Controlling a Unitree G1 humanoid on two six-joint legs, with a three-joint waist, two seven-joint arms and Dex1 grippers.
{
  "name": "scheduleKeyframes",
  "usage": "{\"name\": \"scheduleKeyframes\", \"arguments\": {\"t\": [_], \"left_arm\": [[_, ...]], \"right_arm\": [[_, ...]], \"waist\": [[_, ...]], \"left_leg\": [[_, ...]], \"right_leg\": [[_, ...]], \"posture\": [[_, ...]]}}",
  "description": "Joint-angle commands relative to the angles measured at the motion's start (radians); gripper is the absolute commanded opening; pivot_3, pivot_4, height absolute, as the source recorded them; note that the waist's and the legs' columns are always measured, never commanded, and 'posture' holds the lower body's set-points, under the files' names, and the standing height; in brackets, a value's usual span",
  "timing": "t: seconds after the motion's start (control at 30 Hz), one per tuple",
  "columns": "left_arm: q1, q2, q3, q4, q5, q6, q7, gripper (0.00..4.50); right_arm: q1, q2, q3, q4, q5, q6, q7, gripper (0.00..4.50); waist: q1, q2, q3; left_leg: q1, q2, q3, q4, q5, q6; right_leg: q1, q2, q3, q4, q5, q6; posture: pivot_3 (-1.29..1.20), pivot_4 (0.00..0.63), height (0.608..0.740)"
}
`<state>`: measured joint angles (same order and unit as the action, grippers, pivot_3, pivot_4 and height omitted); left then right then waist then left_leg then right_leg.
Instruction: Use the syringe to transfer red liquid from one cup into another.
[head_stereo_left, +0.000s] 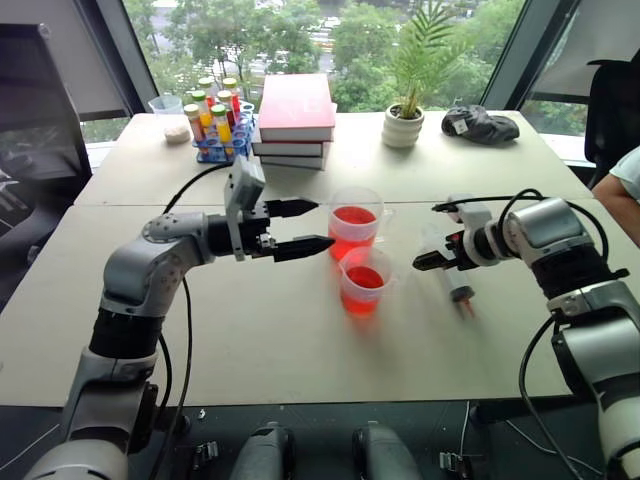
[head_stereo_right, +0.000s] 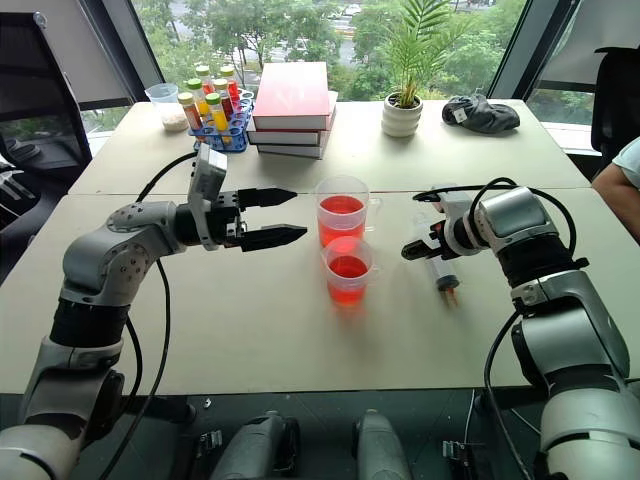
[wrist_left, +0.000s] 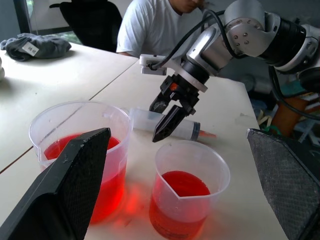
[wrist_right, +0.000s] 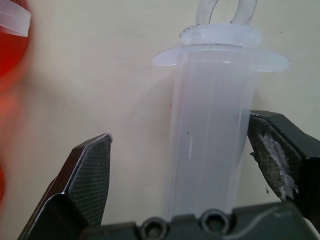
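The syringe (head_stereo_left: 455, 285) lies flat on the table, right of the cups, its orange-red tip toward me. My right gripper (wrist_left: 162, 120) is open and tilted down over it. In the right wrist view the clear barrel (wrist_right: 210, 135) runs between the spread fingers, closer to one finger (wrist_right: 272, 150) and ungripped. The taller cup (head_stereo_left: 355, 235) holds red liquid (head_stereo_left: 354, 215). The smaller cup (head_stereo_left: 365, 290) stands just in front of it, also with red liquid inside. My left gripper (head_stereo_left: 322, 224) hovers open just left of the tall cup, pointing level at it, holding nothing.
At the back are stacked red books (head_stereo_left: 295, 120), a rack of coloured bottles (head_stereo_left: 215, 125), a potted plant (head_stereo_left: 405, 120), a dark cloth (head_stereo_left: 480, 125) and a clear cup (head_stereo_left: 165, 105). A person (wrist_left: 160, 25) sits at the table's right side.
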<state>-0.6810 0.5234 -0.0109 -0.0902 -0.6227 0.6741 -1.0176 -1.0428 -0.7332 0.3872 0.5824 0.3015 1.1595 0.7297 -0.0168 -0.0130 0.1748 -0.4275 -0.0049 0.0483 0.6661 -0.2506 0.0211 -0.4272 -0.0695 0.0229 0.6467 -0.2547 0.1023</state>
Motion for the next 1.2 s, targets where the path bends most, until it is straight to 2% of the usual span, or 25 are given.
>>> {"name": "scheduleKeyframes", "arguments": {"t": [0.03, 0.07, 0.2, 0.23, 0.43, 0.53, 0.63, 0.73, 0.87, 1.0, 1.2], "left_arm": [[0.0, 0.013, 0.042, -0.045, -0.026, 0.006, 0.017, 4.5], [0.003, 0.015, 0.045, -0.048, -0.028, 0.008, 0.019, 4.5], [0.008, 0.025, 0.054, -0.06, -0.034, 0.018, 0.022, 4.5], [0.007, 0.028, 0.056, -0.061, -0.037, 0.02, 0.023, 4.5], [-0.026, 0.044, 0.055, -0.036, -0.028, 0.015, 0.021, 4.5], [-0.052, 0.057, 0.066, -0.004, -0.03, 0.016, 0.013, 4.5], [-0.078, 0.076, 0.07, 0.036, -0.026, 0.005, -0.007, 4.5], [-0.118, 0.077, 0.064, 0.076, -0.021, -0.001, -0.014, 4.5], [-0.155, 0.072, 0.051, 0.12, -0.008, -0.022, -0.035, 4.5], [-0.18, 0.08, 0.044, 0.153, 0.007, -0.037, -0.061, 4.5], [-0.232, 0.071, 0.039, 0.201, 0.032, -0.057, -0.077, 4.5]], "right_arm": [[-0.035, 0.023, 0.029, 0.073, -0.078, -0.072, 0.052, 3.92], [-0.039, 0.033, 0.029, 0.091, -0.091, -0.081, 0.063, 3.57], [-0.042, 0.047, 0.027, 0.101, -0.135, -0.092, 0.101, 1.62], [-0.04, 0.047, 0.023, 0.093, -0.141, -0.088, 0.107, 1.43], [-0.027, 0.004, -0.069, -0.011, -0.151, -0.063, 0.09, 1.42], [-0.015, -0.032, -0.172, -0.142, -0.132, -0.063, 0.058, 1.42], [0.004, -0.023, -0.347, -0.327, -0.067, -0.111, 0.014, 1.42], [0.019, 0.067, -0.529, -0.479, 0.032, -0.279, -0.019, 1.42], [0.012, 0.246, -0.622, -0.563, 0.118, -0.468, -0.073, 1.42], [0.014, 0.429, -0.636, -0.505, 0.146, -0.676, -0.124, 1.42], [0.137, 0.545, -0.577, -0.409, 0.092, -0.931, -0.112, 1.42]], "waist": [[0.002, 0.0, 0.0], [0.003, 0.0, 0.0], [0.001, 0.0, 0.0], [0.001, 0.0, 0.0], [0.001, 0.0, 0.0], [0.004, 0.001, 0.001], [0.005, 0.001, 0.001], [-0.001, 0.001, 0.001], [-0.001, 0.001, 0.0], [-0.001, 0.001, 0.0], [0.007, 0.001, 0.0]], "left_leg": [[0.0, 0.0, 0.0, 0.0, 0.0, 0.0], [0.0, 0.0, 0.0, 0.001, 0.0, 0.0], [0.0, 0.0, 0.0, 0.001, 0.0, 0.0], [0.001, 0.0, 0.0, 0.001, 0.0, 0.0], [0.001, 0.0, 0.0, 0.0, 0.0, 0.0], [0.0, 0.0, 0.0, 0.0, 0.0, 0.0], [0.0, 0.0, 0.0, 0.0, 0.0, 0.0], [0.0, 0.0, 0.0, -0.001, 0.0, 0.0], [0.001, 0.001, -0.001, -0.001, 0.0, -0.001], [0.001, 0.001, 0.0, -0.001, 0.0, -0.001], [0.0, 0.001, -0.001, -0.001, 0.0, -0.001]], "right_leg": [[0.0, 0.0, 0.0, 0.0, 0.0, 0.0], [0.0, 0.0, 0.0, 0.0, 0.0, 0.0], [0.001, 0.0, 0.0, 0.0, 0.0, 0.0], [0.001, 0.0, 0.0, 0.0, 0.0, 0.0], [0.0, -0.002, 0.0, 0.001, 0.0, 0.0], [-0.001, -0.002, 0.0, 0.0, 0.0, 0.0], [-0.001, -0.002, 0.0, 0.0, 0.0, 0.0], [-0.001, -0.002, 0.0, 0.0, 0.0, 0.0], [-0.001, 0.002, 0.0, 0.001, 0.0, 0.0], [0.0, 0.002, 0.0, 0.002, 0.0, 0.0], [0.0, 0.001, -0.001, 0.001, 0.0, 0.0]], "posture": [[0.0, 0.15, 0.74], [0.0, 0.15, 0.74], [0.0, 0.15, 0.74], [0.0, 0.15, 0.74], [0.0, 0.15, 0.74], [0.0, 0.15, 0.74], [0.0, 0.15, 0.74], [0.0, 0.15, 0.74], [0.0, 0.15, 0.74], [0.0, 0.15, 0.74], [0.0, 0.15, 0.74]]}}
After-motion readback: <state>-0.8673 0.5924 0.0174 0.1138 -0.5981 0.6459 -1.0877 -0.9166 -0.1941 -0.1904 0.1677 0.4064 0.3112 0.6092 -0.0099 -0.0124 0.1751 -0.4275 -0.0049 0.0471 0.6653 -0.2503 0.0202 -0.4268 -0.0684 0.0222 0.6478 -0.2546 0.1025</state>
